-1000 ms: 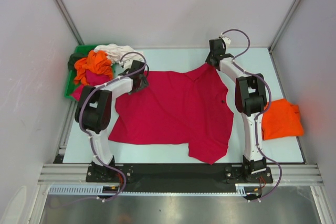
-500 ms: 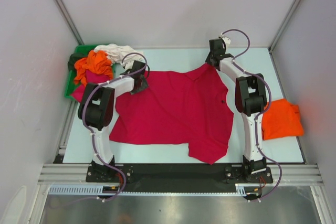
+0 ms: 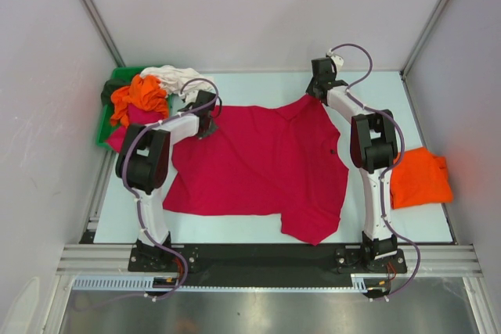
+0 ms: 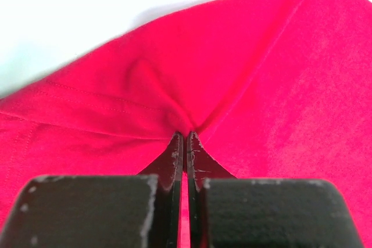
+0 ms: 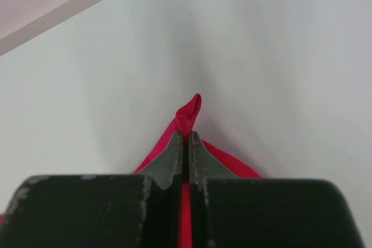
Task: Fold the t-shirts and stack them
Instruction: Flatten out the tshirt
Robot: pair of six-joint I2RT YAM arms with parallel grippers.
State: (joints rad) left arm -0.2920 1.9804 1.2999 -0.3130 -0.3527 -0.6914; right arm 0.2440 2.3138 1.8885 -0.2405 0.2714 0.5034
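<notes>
White walls box in a pale worktop (image 3: 427, 111). The crimson t-shirt (image 3: 262, 163) lies spread over its middle, one hem corner reaching the near edge. The left gripper (image 4: 185, 135) is clamped tight on a puckered pinch of cloth at the shirt's far-left part. The right gripper (image 5: 187, 133) is likewise closed, holding only a small twisted tip near the far edge.

That thin tip is the weak point, I judge: a firm pull could drag it out from between the fingers, and that side would drop. The left pinch may hold one layer or two, which I cannot tell, so an uneven lift could skew the fold. The heaped shirts (image 3: 141, 98) spilling from the green bin (image 3: 117, 76) at the far-left corner sit just beside the left arm and might snag. A folded orange t-shirt (image 3: 420, 177) lies well apart at the right edge.
</notes>
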